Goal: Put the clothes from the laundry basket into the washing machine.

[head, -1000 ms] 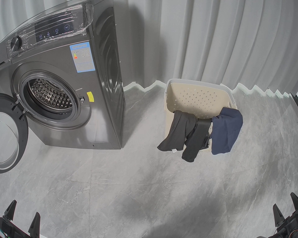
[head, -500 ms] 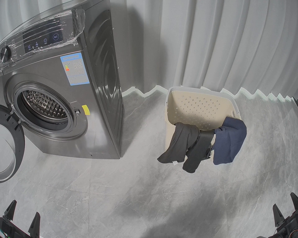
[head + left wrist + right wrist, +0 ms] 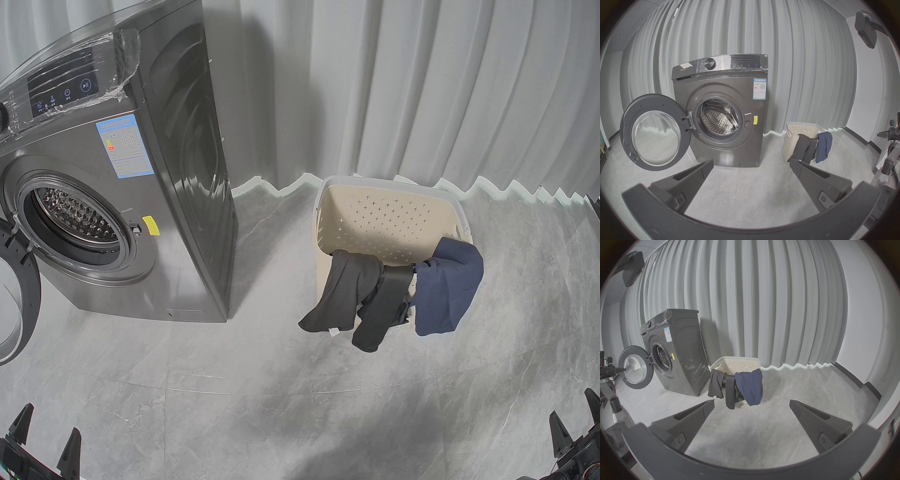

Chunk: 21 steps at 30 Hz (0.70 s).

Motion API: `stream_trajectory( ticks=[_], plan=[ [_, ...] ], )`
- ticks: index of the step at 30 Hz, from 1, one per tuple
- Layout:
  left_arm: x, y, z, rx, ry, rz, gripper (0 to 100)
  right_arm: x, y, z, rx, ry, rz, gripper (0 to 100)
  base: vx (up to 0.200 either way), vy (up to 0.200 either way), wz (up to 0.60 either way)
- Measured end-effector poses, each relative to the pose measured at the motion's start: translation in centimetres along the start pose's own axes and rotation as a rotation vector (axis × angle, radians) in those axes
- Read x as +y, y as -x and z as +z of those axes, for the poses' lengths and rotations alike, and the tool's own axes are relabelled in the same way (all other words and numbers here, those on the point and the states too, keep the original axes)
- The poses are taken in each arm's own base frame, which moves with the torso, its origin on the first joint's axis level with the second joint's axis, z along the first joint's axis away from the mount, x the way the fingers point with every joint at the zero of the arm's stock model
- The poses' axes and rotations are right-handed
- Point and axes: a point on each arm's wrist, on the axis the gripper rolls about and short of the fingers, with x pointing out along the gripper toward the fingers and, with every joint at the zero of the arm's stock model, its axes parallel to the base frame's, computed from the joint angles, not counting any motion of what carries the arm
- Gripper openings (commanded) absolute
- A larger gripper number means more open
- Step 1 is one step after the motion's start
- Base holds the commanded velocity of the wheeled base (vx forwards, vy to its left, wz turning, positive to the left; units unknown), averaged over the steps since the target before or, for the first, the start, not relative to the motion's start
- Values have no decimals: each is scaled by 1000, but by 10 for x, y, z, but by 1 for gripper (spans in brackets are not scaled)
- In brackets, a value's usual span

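A cream laundry basket (image 3: pixel 387 209) stands on the floor by the curtain, right of the grey washing machine (image 3: pixel 112 187). Over its front rim hang two dark grey garments (image 3: pixel 356 294) and a navy garment (image 3: pixel 445 286). The machine's round door (image 3: pixel 15 300) is swung open at the left, baring the steel drum (image 3: pixel 74 215). My left gripper (image 3: pixel 45 434) sits low at the near left and my right gripper (image 3: pixel 578 422) low at the near right, both open, holding nothing and far from the basket. In the wrist views the basket (image 3: pixel 795 131) (image 3: pixel 737 363) and the machine (image 3: pixel 725 106) (image 3: pixel 675 349) lie well ahead of the open fingers.
White pleated curtains (image 3: pixel 406 94) run along the back wall. Grey marble-look floor (image 3: pixel 262 387) stretches between me, the machine and the basket. The open door juts out into the floor at the left. A dark skirting (image 3: pixel 856 380) edges the wall on the right.
The whole head view has shifted: machine and basket now sit further left in the picture, so the camera has moved. The clothes and both grippers keep their places.
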Motion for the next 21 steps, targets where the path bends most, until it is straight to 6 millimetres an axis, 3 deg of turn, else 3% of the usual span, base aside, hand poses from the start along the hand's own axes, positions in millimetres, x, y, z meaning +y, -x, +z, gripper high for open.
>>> stream_trajectory(
  ticks=[6, 17, 21],
  plan=[
    [0, 0, 0, 0, 0, 0, 100, 0, 0, 0, 0, 0, 0, 100, 0, -200, 0],
    [0, 0, 0, 0, -3, 0, 100, 0, 0, 0, 0, 0, 0, 100, 0, 0, 0],
    [0, 0, 0, 0, -2, 0, 100, 0, 0, 0, 1, 0, 0, 100, 200, 0, 0]
  ],
)
